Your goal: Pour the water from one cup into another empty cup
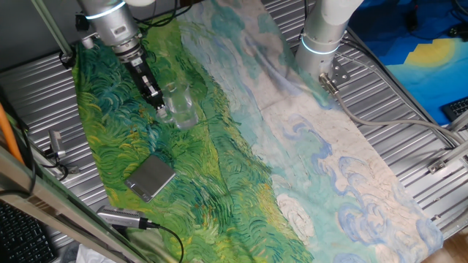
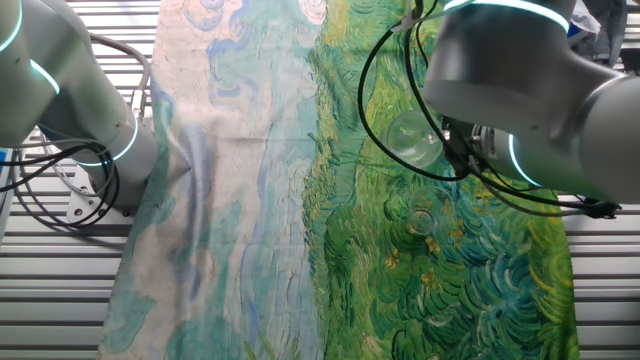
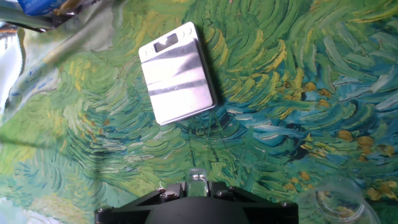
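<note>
My gripper [image 1: 159, 104] is shut on a small clear glass cup [image 1: 177, 96] and holds it above the green painted cloth. In the other fixed view the held cup [image 2: 413, 140] looks tilted, with its mouth showing. In the hand view only a sliver of the cup's glass [image 3: 198, 180] shows between my fingers. A second clear glass cup [image 1: 187, 117] stands on the cloth just below and beside the held one; it also shows in the other fixed view [image 2: 422, 218] and at the bottom right of the hand view [image 3: 339, 204]. I cannot make out the water.
A grey flat square block [image 1: 150, 177] lies on the cloth toward the near left, also in the hand view [image 3: 179, 73]. A second robot arm's base [image 1: 322, 40] stands at the far side. A cable and plug [image 1: 124, 218] lie at the table's edge.
</note>
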Tool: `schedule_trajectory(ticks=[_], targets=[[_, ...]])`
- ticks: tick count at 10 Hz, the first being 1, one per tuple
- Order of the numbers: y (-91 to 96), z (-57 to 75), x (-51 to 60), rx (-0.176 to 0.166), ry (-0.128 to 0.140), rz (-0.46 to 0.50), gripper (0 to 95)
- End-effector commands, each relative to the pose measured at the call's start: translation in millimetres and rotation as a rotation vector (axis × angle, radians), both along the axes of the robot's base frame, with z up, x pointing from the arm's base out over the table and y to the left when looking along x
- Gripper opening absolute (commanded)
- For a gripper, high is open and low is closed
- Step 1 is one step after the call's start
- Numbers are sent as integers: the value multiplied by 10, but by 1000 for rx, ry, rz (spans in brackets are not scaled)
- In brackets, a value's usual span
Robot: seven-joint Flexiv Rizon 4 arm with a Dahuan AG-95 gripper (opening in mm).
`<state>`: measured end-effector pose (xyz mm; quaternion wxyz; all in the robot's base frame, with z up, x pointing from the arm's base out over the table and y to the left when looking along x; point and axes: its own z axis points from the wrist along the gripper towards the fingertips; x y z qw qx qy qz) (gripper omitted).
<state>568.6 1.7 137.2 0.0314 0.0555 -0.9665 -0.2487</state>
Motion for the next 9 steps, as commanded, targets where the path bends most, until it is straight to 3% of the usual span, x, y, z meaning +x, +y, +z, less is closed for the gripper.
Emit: schedule_trajectory(ticks=[1, 4, 5, 6, 9], targets=[[-2, 17, -6, -4, -2, 7, 0], [-3, 17, -6, -5, -2, 10, 0], [-6, 18, -6, -39, -5, 30, 0], [-20, 35, -12, -41, -10, 32, 0], [-70, 190, -54, -64, -8, 53, 0]])
